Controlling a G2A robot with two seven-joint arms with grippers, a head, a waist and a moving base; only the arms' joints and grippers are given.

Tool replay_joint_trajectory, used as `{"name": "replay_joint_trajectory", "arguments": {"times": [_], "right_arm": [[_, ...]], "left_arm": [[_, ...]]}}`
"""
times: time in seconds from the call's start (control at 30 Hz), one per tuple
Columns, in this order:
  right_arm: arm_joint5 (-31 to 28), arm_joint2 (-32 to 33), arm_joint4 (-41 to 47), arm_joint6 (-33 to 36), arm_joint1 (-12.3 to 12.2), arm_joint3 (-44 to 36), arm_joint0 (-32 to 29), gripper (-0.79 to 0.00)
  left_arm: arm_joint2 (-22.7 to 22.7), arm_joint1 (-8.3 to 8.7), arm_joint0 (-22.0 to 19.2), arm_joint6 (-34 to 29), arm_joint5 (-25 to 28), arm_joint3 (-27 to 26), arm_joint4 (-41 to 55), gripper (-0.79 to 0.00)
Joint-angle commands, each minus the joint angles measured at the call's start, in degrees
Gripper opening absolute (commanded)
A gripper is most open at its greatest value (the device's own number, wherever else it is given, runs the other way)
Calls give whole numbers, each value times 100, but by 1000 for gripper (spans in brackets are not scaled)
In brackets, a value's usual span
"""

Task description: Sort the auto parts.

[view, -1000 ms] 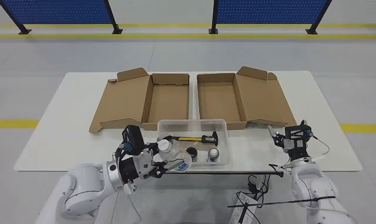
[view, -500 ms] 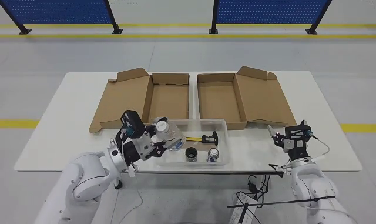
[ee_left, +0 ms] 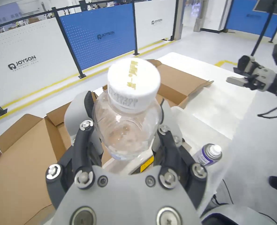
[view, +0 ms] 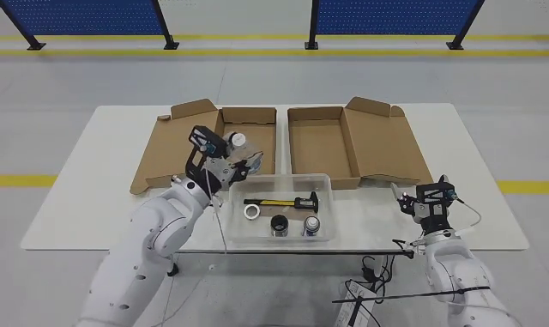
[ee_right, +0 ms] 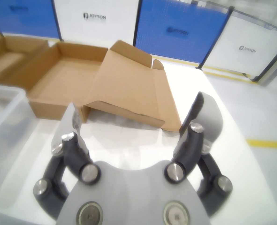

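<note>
Plainly, the left hand (view: pixel 232 161) is clamped around the body of a clear plastic bottle with a white screw cap (view: pixel 238 141), holding it in the air over the left open brown cardboard box (view: pixel 259 148), at about eleven o'clock from the clear plastic bin (view: pixel 322 181). The bottle looks smooth and rounded and is gripped low on its belly, so it could slide in the hold. If let go from this height it may bounce, roll against the low box wall, or tip back toward the bin. The hand also sits well above the box's near wall, so a careless descent could nudge the box. A purple-and-white spray can (view: pixel 311 226), a black ring (view: pixel 280 227), a white tape roll (view: pixel 251 212) and a yellow-and-black caliper (view: pixel 285 202) lie in the bin. The right hand (ee_right: pixel 134 104) rests at the counter's four o'clock edge, fingers apart and empty, near the right open cardboard box (view: pixel 319 151). The white counter (view: pixel 94 190) stands on a pale grey floor with yellow lines, and blue and white partition panels run behind.
</note>
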State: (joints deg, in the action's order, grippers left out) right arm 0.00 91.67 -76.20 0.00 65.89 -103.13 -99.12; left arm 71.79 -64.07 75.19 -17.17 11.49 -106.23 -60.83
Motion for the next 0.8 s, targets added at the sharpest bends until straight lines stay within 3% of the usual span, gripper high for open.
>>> {"name": "replay_joint_trajectory", "arguments": {"times": [0.0, 0.2, 0.77], "right_arm": [[0, 0, 0, 0, 0, 0, 0, 0], [0, 0, 0, 0, 0, 0, 0, 0], [0, 0, 0, 0, 0, 0, 0, 0]], "left_arm": [[-115, -39, -114, -21, -355, 141, 6, -785], [-347, -133, -349, 87, -947, 566, -168, -785], [-346, -134, -346, 97, -943, 567, -164, -785]]}}
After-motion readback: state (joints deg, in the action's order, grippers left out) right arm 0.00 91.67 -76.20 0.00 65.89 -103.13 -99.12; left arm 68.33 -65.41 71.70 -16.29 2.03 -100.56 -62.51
